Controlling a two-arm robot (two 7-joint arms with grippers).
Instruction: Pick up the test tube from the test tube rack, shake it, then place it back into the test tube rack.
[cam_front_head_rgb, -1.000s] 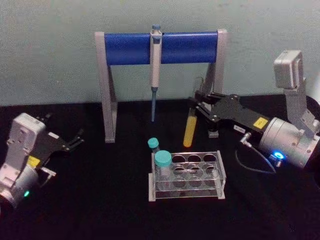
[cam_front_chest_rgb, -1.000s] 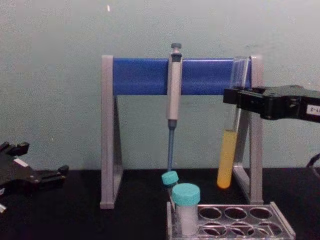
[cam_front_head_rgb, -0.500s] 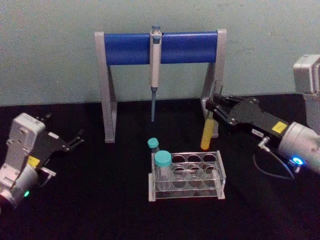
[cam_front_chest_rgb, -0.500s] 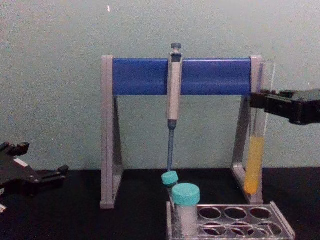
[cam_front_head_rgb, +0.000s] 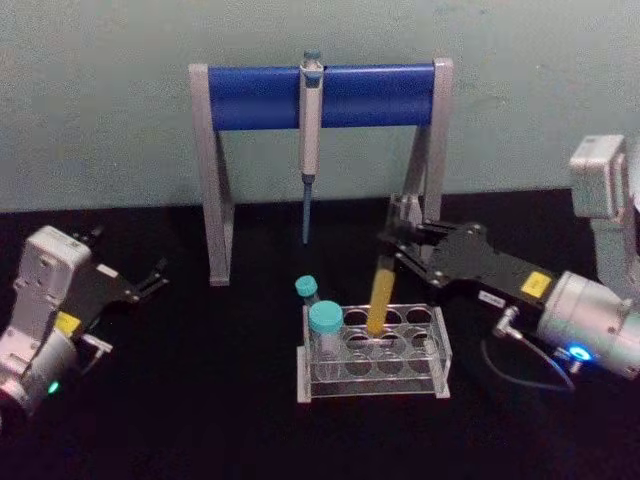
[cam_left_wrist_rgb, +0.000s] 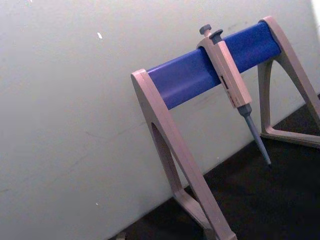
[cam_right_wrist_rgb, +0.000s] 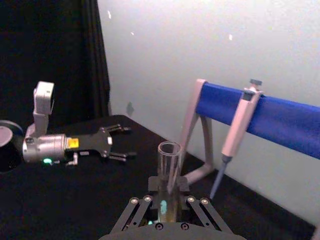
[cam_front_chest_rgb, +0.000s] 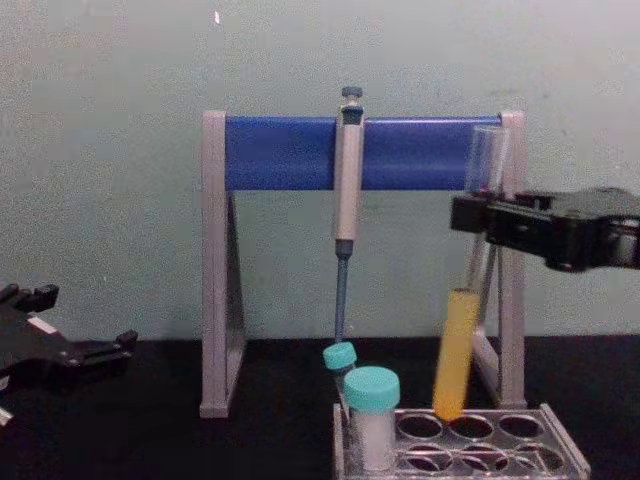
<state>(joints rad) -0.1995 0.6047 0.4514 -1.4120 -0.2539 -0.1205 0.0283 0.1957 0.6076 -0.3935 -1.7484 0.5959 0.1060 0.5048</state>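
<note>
The test tube (cam_front_head_rgb: 379, 293) is a slim clear tube with yellow-orange liquid in its lower part. My right gripper (cam_front_head_rgb: 391, 244) is shut on its clear upper part, reaching in from the right. The tube (cam_front_chest_rgb: 456, 350) hangs tilted, open top toward the stand, and its round bottom is at a back-row hole of the test tube rack (cam_front_chest_rgb: 540, 447). Whether the tip has entered the hole I cannot tell. The clear rack (cam_front_head_rgb: 440, 358) sits at the table's middle. The right wrist view looks down on the tube's open mouth (cam_right_wrist_rgb: 169, 150). My left gripper (cam_front_head_rgb: 154, 279) rests open at the far left.
Two teal-capped vials (cam_front_head_rgb: 325, 322) stand at the rack's left end. Behind the rack rises the grey-and-blue pipette stand (cam_front_head_rgb: 260, 96) with a pipette (cam_front_head_rgb: 310, 130) hanging from its bar. The stand's right leg (cam_front_chest_rgb: 513, 300) is close behind the tube. The table is black.
Over the last second the right gripper swung the tube right and nearly upright, then back left. It is now tilted over the rack's back row. The left arm has not moved.
</note>
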